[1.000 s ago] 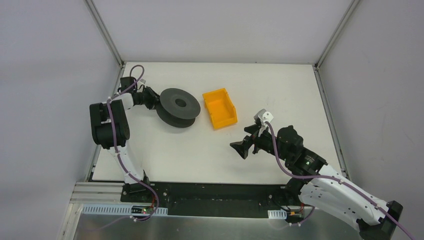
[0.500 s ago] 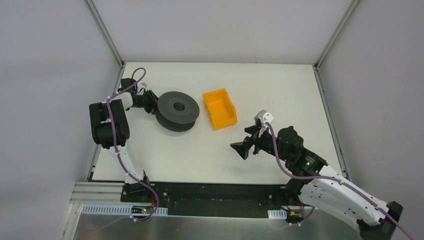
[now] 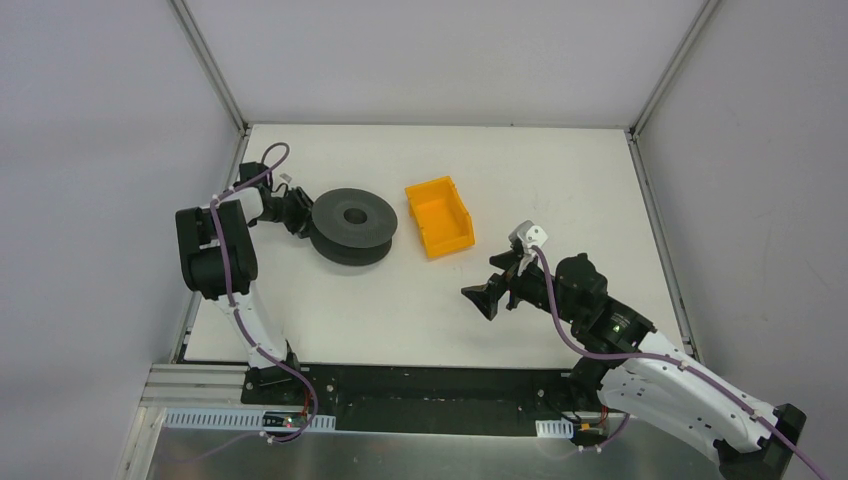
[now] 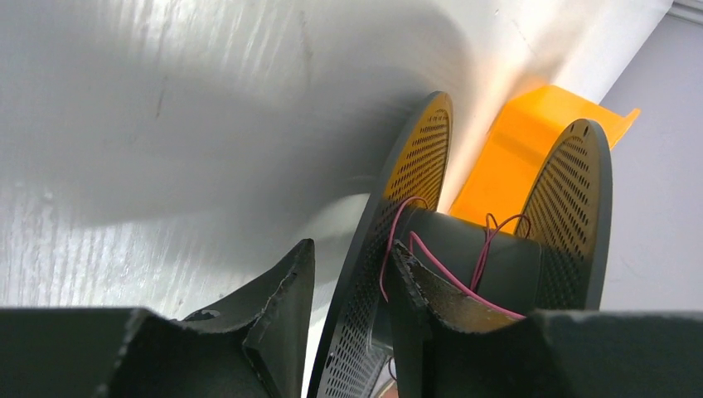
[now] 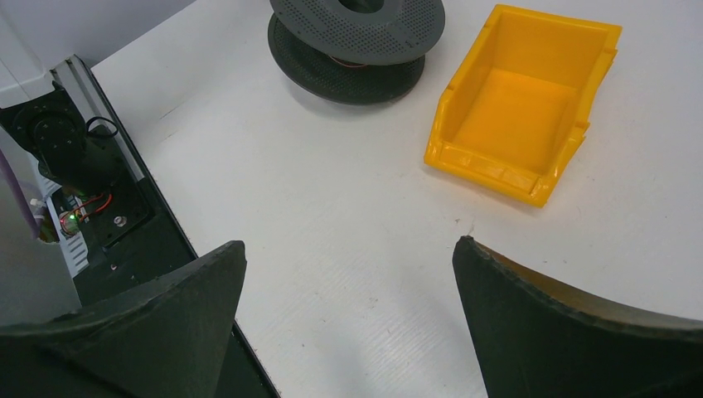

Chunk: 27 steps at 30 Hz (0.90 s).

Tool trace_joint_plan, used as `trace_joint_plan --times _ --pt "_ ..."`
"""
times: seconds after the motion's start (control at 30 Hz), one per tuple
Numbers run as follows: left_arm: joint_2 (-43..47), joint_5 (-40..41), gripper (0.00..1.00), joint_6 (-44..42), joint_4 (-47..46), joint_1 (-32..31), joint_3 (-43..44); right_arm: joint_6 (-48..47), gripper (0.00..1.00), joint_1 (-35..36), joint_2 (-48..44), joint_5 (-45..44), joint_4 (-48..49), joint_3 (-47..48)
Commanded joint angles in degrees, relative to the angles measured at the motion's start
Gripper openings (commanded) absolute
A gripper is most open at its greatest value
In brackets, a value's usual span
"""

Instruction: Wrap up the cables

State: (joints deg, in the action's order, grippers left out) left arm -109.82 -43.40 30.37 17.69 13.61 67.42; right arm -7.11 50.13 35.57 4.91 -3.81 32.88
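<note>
A dark grey perforated spool [image 3: 353, 222] lies at the left of the white table. My left gripper [image 3: 298, 214] is opening around its near flange; in the left wrist view the gripper [image 4: 352, 246] has one finger on each side of the flange [image 4: 414, 174]. The cables [image 4: 485, 249] are thin reddish-pink wires in loose loops over the spool's hub, and one strand runs along my inner finger [image 4: 431, 298]. My right gripper [image 3: 487, 297] is wide open and empty above bare table, and so it shows in its wrist view [image 5: 348, 245]. The spool also shows there [image 5: 356, 33].
An orange bin [image 3: 440, 215] stands just right of the spool, empty in the right wrist view [image 5: 518, 108]. The enclosure's grey walls close in the table on the left, back and right. The black base rail [image 3: 430, 385] runs along the near edge.
My left gripper has moved slightly toward the near side, and the spool it is letting go of has shifted and turned a little with it. The right arm has not moved.
</note>
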Motion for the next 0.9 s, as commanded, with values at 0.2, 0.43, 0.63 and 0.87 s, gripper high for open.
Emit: trace_joint_plan --times 0.2,0.43,0.63,0.87 --pt "5.96 -0.55 0.35 -2.00 2.70 2.00 -4.46 -0.58 0.99 -0.06 -0.23 0.01 1.01 -0.01" --pt "7.95 -3.21 0.37 -2.57 1.84 2.98 -5.99 -0.43 0.99 -0.09 -0.91 0.11 1.01 -0.47" --pt "8.52 -3.70 0.38 -1.94 1.82 3.78 -7.20 -0.48 0.99 -0.04 -0.87 0.38 1.08 -0.39" --pt "10.13 -3.33 0.39 -1.71 1.82 4.41 -9.12 -0.58 0.99 -0.03 -0.28 0.30 1.18 -0.37"
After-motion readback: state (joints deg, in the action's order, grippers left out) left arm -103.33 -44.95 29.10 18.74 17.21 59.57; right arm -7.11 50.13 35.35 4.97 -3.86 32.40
